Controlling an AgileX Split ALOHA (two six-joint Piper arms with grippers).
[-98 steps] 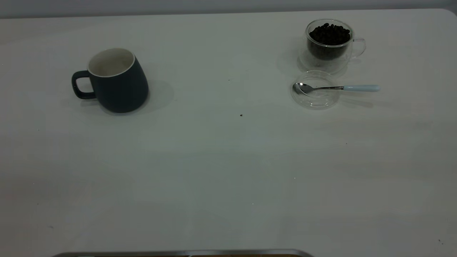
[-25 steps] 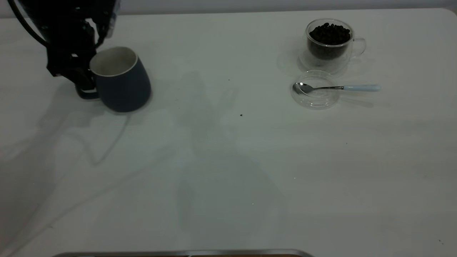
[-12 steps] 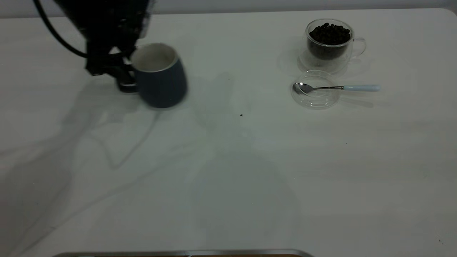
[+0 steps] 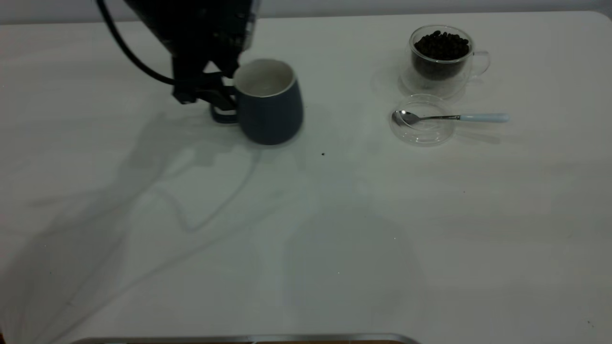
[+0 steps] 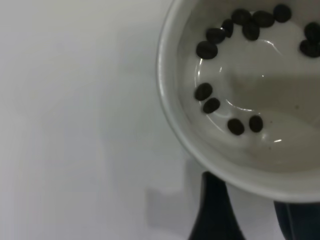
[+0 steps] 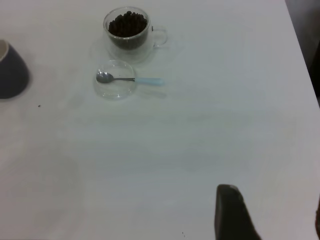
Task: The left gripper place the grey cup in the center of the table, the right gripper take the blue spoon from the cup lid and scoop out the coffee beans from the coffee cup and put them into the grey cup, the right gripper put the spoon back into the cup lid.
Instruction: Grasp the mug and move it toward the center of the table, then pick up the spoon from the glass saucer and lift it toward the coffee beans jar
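The grey cup (image 4: pixel 270 112) stands upright left of the table's middle, its handle turned toward my left gripper (image 4: pixel 222 102), which is open at that handle. Looking down from the left wrist, the cup's white inside (image 5: pixel 260 75) holds several coffee beans, and my left gripper (image 5: pixel 255 210) sits just under the rim. The blue spoon (image 4: pixel 449 117) lies across the clear cup lid (image 4: pixel 423 129), bowl inside it and handle pointing right. Behind the lid stands the glass coffee cup (image 4: pixel 442 59), full of beans. My right gripper (image 6: pixel 272 217) hangs open over bare table, far from the spoon (image 6: pixel 130 79).
A tiny dark speck (image 4: pixel 323 154) lies on the white table (image 4: pixel 306 229) between the grey cup and the lid. The table's right edge (image 6: pixel 302 60) shows in the right wrist view. A metal strip (image 4: pixel 248 339) runs along the near edge.
My left arm came in, took the grey cup by its handle and has carried it rightward from the far left toward the table's middle. Spoon, lid and coffee cup have not moved.
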